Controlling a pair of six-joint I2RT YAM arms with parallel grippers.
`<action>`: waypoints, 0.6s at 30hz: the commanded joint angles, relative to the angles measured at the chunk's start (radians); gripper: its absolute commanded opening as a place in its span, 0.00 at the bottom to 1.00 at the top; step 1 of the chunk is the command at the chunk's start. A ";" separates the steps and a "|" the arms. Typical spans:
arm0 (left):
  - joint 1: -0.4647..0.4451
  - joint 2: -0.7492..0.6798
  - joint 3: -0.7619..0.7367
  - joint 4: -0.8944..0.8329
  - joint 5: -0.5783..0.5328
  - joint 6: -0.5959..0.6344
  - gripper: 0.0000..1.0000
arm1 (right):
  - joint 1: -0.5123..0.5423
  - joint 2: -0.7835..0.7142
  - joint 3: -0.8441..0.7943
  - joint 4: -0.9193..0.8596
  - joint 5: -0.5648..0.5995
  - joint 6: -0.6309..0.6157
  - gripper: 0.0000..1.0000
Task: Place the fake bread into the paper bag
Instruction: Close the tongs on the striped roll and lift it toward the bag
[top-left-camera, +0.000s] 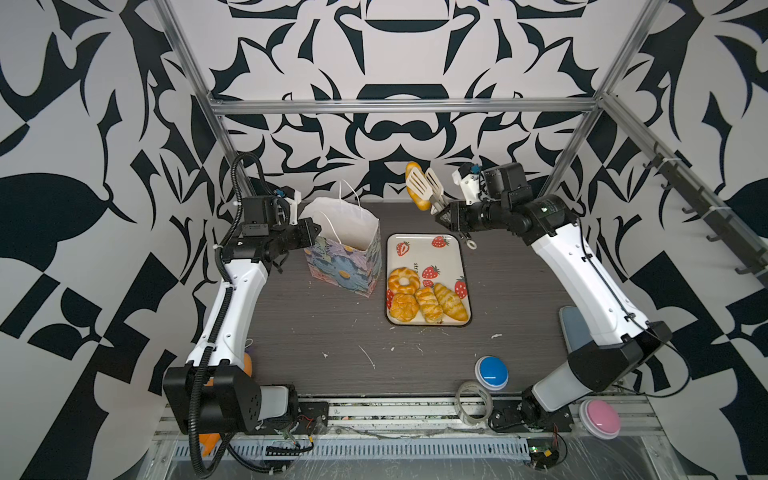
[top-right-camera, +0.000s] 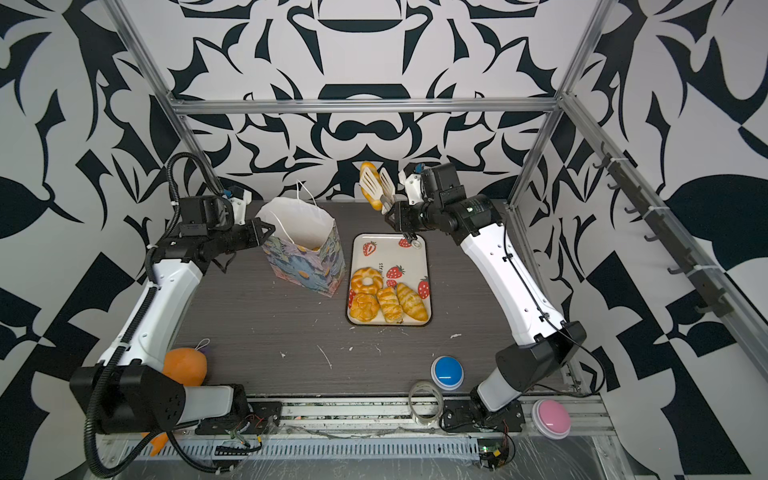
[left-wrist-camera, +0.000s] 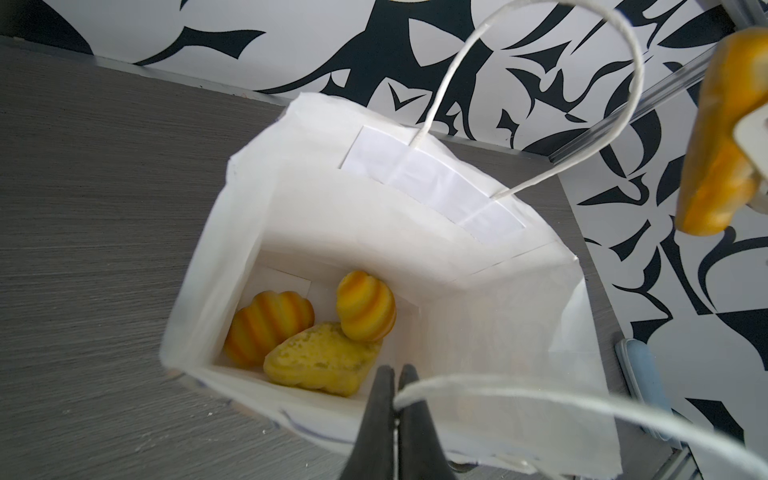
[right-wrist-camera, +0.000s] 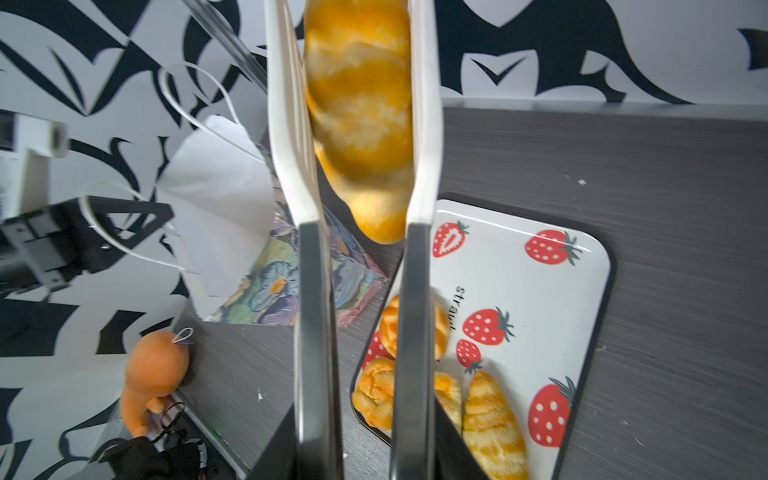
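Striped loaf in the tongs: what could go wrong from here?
The striped loaf is pinched only by the tongs in the right end effector and is not yet over the paper bag; it could slip out on the way. The left end effector holds the bag by one thin cord handle, so a nudge from the tongs might tip it.

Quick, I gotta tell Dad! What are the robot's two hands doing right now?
Left gripper: closed on the paper bag's cord handle.
Right gripper: closed on tongs pinching a striped loaf.
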 joint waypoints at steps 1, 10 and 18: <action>0.003 -0.012 -0.016 0.002 0.021 -0.010 0.02 | 0.009 -0.028 0.082 0.106 -0.105 0.005 0.39; 0.003 -0.006 -0.017 0.002 0.032 -0.015 0.02 | 0.036 -0.015 0.106 0.228 -0.252 0.024 0.39; 0.003 -0.005 -0.017 0.003 0.032 -0.016 0.01 | 0.078 0.044 0.107 0.316 -0.323 0.048 0.39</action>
